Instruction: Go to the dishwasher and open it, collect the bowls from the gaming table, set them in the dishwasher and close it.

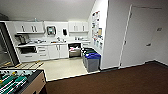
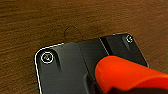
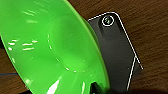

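A bright green bowl (image 3: 50, 47) looms large in the right wrist view, carried above brown carpet with my right gripper (image 3: 96, 88) shut on its rim. In the left wrist view an orange plastic dish (image 2: 125, 73) hangs over the same carpet in my left gripper (image 2: 96, 87). Across the room, the dishwasher (image 1: 75, 51) stands open under the kitchen counter, a dark recess with its door down. Part of the gaming table, the foosball table, shows at the left.
A green-field foosball table (image 1: 17, 81) sits close at the lower left. Blue and green lidded bins (image 1: 92, 60) stand by the wall corner right of the dishwasher. Pale kitchen floor meets brown carpet (image 1: 112, 81). A white door (image 1: 140, 37) is on the right.
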